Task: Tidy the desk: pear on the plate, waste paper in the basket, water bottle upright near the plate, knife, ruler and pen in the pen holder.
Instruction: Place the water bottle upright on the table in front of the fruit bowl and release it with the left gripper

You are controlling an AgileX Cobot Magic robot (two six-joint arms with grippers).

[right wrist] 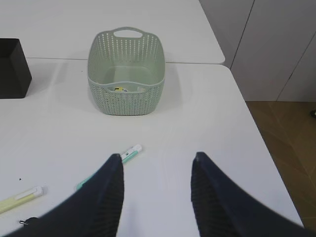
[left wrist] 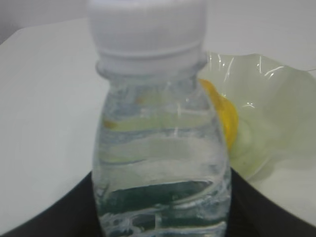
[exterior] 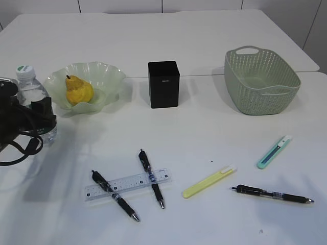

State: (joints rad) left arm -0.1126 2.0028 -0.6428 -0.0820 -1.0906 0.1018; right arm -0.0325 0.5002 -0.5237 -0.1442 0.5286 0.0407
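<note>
The water bottle [exterior: 26, 84] stands upright at the desk's [exterior: 204, 127] left edge, beside the plate [exterior: 110, 71], with my left gripper [exterior: 38, 115] shut on its body [left wrist: 160, 148]. The pear [exterior: 78, 91] lies in the plate. The black pen holder [exterior: 163, 84] stands mid-desk, the basket [exterior: 260, 94] to the right, with the waste paper [right wrist: 120, 89] inside. In front, the ruler [exterior: 127, 185] lies crossed by two pens [exterior: 115, 195] [exterior: 151, 177]. A third pen [exterior: 273, 194], a yellow knife [exterior: 208, 181] and a teal knife [exterior: 274, 151] lie right. My right gripper [right wrist: 157, 155] hangs open, empty.
The desk's right edge [right wrist: 252, 128] drops to a wooden floor close beside my right gripper. A second white table abuts behind the basket. Black cables from the left arm [exterior: 18, 145] loop over the desk's left front.
</note>
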